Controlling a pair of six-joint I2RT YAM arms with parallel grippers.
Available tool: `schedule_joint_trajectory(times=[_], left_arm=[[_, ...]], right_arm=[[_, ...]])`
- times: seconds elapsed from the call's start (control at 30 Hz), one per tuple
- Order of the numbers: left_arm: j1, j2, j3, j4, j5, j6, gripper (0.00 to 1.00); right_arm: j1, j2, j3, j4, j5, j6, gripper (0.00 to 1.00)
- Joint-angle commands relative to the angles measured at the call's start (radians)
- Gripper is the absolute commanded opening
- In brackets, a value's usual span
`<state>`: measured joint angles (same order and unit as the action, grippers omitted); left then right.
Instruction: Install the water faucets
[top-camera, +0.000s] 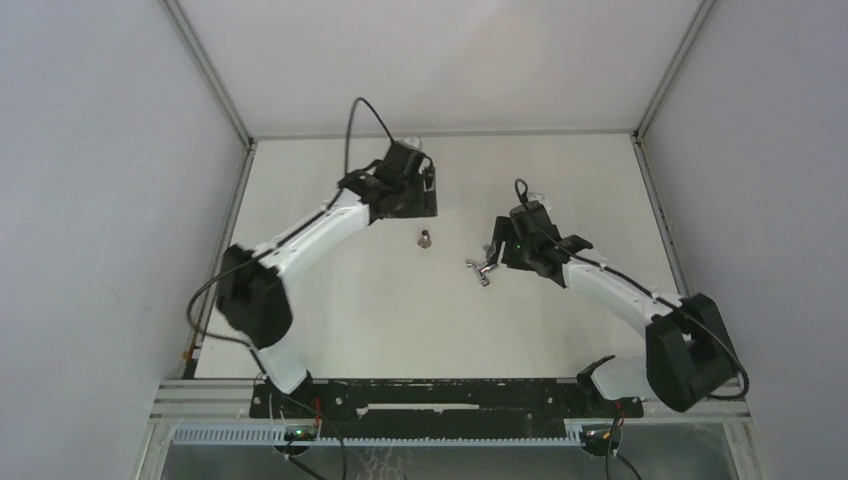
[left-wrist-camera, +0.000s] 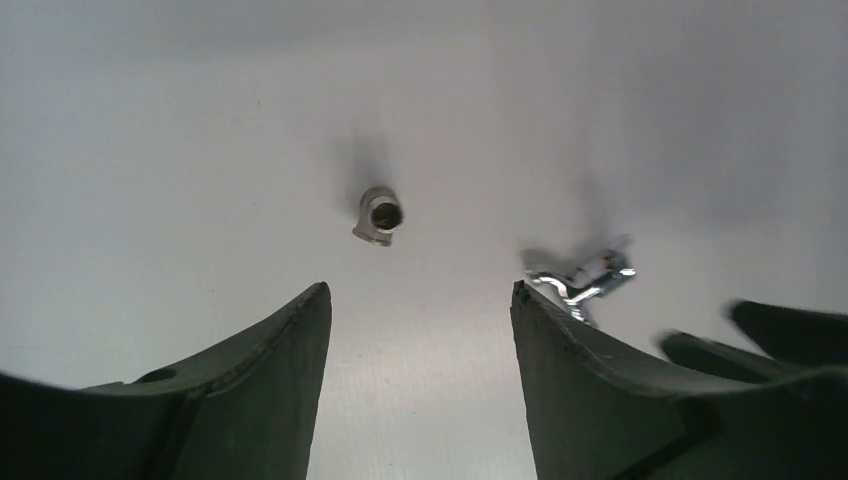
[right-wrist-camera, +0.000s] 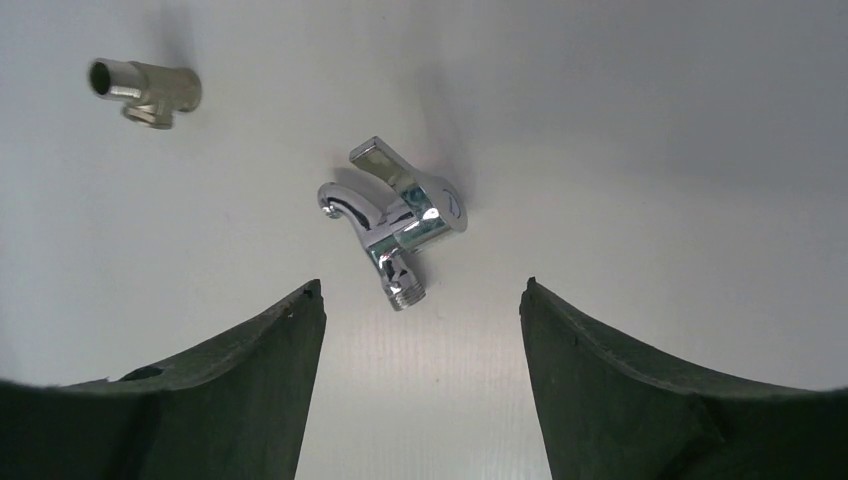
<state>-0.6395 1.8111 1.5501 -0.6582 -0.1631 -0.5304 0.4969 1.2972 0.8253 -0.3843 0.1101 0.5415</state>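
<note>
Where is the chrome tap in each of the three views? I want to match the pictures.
Top external: the chrome tap lies slightly right of the picture's middle.
Left wrist: right of centre, small and a little blurred.
Right wrist: near the centre, large and sharp.
Shared landmark: the grey stub, up-left of the tap in every view.

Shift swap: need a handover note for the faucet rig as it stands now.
Left gripper: jaws open, empty; the stub lies ahead of it.
Right gripper: jaws open, empty; the tap lies just ahead of it.
Stub and tap lie apart on the table, neither held.
Done: nothing joined.
Left: grasp both parts, join tap to stub.
</note>
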Motion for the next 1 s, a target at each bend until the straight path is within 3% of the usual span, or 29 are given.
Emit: schedule_joint_trajectory(times=[0.0, 0.17, 0.3, 0.37, 0.53, 0.7, 0.8, 0.87, 0.97], left_arm=[[0.028, -0.271, -0.058, 0.04, 0.011, 0.021, 0.7], [0.061, -0.494, -0.269, 0.157, 0.025, -0.039, 0.73], [0.061, -0.576, -0.367, 0.233, 0.043, -0.069, 0.74], [0.061, -0.58, -0.378, 0.232, 0.047, -0.075, 0.74], [0.061, -0.561, -0.369, 0.201, 0.079, -0.075, 0.73], [0.062, -0.559, -0.378, 0.199, 0.08, -0.076, 0.74], [0.061, -0.559, -0.377, 0.193, 0.083, -0.074, 0.74], [0.062, -0.559, -0.378, 0.189, 0.083, -0.073, 0.73], [0.061, -0.555, -0.38, 0.19, 0.094, -0.074, 0.73]], right_arm=[[0.04, 0.113, 0.045, 0.104, 0.04, -0.028, 0.78], [0.036, 0.282, 0.148, 0.017, 0.112, 0.067, 0.72], [0.059, 0.354, 0.195, 0.011, 0.153, 0.149, 0.69], [0.072, 0.391, 0.22, 0.0, 0.186, 0.172, 0.68], [0.073, 0.452, 0.249, -0.067, 0.277, 0.304, 0.54], [0.081, 0.471, 0.25, -0.11, 0.297, 0.384, 0.55], [0.095, 0.449, 0.248, -0.16, 0.333, 0.422, 0.65], [0.109, 0.42, 0.232, -0.155, 0.352, 0.414, 0.65], [0.112, 0.393, 0.202, -0.123, 0.345, 0.391, 0.5]])
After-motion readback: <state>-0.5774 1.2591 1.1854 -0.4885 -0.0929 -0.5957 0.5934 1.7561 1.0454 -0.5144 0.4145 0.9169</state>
